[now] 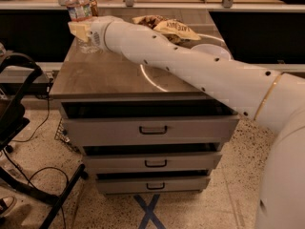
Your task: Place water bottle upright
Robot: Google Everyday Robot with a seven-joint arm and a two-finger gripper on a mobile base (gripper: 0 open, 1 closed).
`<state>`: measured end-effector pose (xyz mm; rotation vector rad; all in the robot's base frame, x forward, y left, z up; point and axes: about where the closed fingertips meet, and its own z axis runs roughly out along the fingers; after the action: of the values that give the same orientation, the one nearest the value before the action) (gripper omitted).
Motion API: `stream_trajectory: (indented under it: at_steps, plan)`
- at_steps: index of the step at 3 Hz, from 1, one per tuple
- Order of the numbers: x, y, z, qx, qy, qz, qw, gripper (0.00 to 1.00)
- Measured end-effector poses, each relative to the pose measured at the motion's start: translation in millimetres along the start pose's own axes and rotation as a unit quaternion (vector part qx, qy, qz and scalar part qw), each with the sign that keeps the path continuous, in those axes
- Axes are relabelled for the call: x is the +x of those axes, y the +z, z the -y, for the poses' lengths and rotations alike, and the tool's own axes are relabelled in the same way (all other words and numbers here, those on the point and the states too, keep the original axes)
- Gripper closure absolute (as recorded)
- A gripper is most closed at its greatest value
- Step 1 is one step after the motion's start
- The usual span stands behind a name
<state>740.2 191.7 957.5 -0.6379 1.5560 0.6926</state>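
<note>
The water bottle [78, 5] is clear and ribbed with a pale label band. It is held upright over the far left corner of the drawer cabinet's top [105, 75]. My gripper [79, 31] reaches in from the right on the long white arm, and its tan fingers [76, 30] are closed around the bottle's lower half. The bottle's clear base shows just below the fingers; I cannot tell whether it touches the surface. The cap is cut off by the top edge of the view.
A crumpled chip bag [167, 26] lies at the back of the cabinet top, partly behind my arm. A brownish can [94, 6] stands just behind the bottle. A white ring mark [145, 78] shows mid-top. A black frame and cables [19, 128] stand at the left on the floor.
</note>
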Motion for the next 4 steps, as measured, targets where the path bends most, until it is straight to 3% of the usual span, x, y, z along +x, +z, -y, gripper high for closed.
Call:
stream_trajectory:
  at_steps: [2, 4]
  plan:
    - [41, 8, 4, 0.018, 0.016, -0.019, 0.9995, 1.0]
    - [73, 0, 7, 0.04, 0.031, -0.005, 0.9987, 1.0]
